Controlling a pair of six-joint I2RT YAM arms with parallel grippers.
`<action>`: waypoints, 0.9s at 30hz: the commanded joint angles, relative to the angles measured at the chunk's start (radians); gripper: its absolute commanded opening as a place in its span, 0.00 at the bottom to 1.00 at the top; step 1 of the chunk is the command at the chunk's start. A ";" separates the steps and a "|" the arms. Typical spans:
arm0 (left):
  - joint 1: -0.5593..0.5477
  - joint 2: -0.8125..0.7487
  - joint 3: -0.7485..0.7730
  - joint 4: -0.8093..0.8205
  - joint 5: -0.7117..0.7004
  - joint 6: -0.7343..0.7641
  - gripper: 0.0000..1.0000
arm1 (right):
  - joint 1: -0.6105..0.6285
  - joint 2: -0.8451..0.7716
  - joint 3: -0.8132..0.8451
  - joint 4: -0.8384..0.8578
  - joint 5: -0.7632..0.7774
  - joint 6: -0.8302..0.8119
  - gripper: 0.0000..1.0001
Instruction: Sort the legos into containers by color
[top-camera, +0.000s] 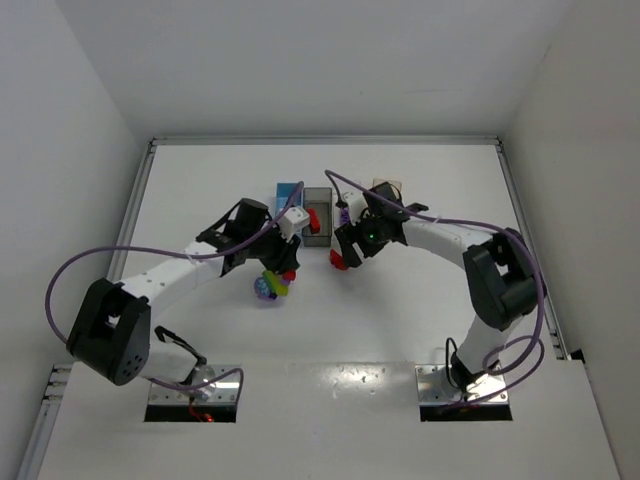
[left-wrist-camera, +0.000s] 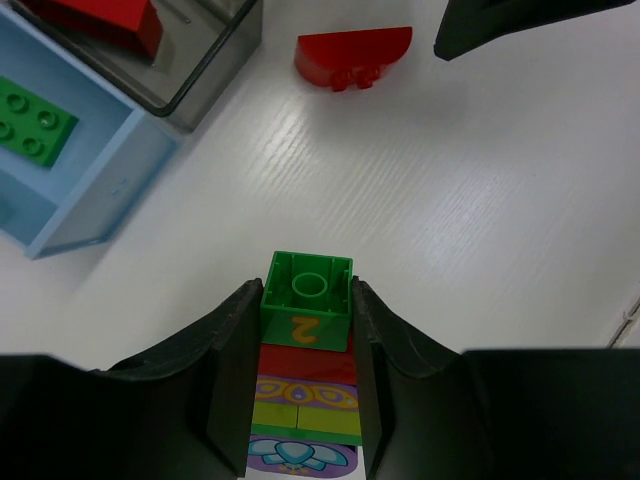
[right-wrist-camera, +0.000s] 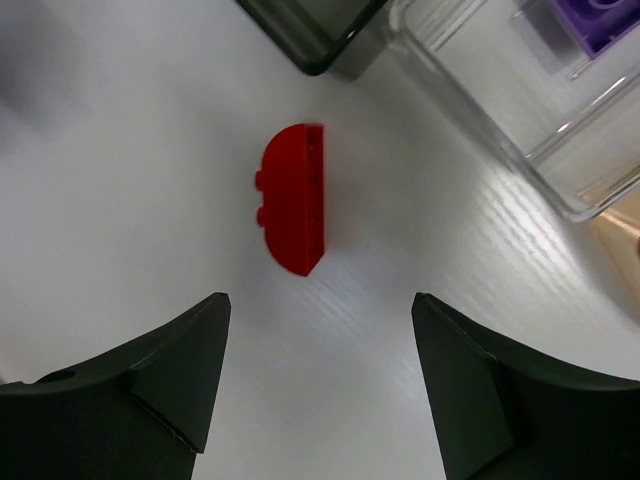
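Note:
My left gripper is shut on a multicoloured lego stack: a green brick marked 2 on top, then red, purple and lime layers. The stack also shows in the top view. My right gripper is open and empty above a red half-round lego lying on the table, which also shows in the left wrist view and the top view. The blue bin holds a green brick. The dark grey bin holds a red brick. The clear bin holds a purple brick.
The bins stand in a row at the middle back of the table. The pale orange bin is at the row's right end. Bare white table lies in front of and around the arms. Walls enclose the table on three sides.

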 joint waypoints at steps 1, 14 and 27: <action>0.026 -0.052 0.014 0.028 0.032 -0.027 0.21 | 0.013 0.033 0.069 0.066 0.112 -0.020 0.74; 0.119 -0.081 0.005 0.028 0.051 -0.027 0.21 | 0.096 0.174 0.181 0.034 0.126 -0.029 0.70; 0.139 -0.082 -0.015 0.028 0.060 -0.008 0.21 | 0.132 0.265 0.231 -0.023 0.173 -0.029 0.45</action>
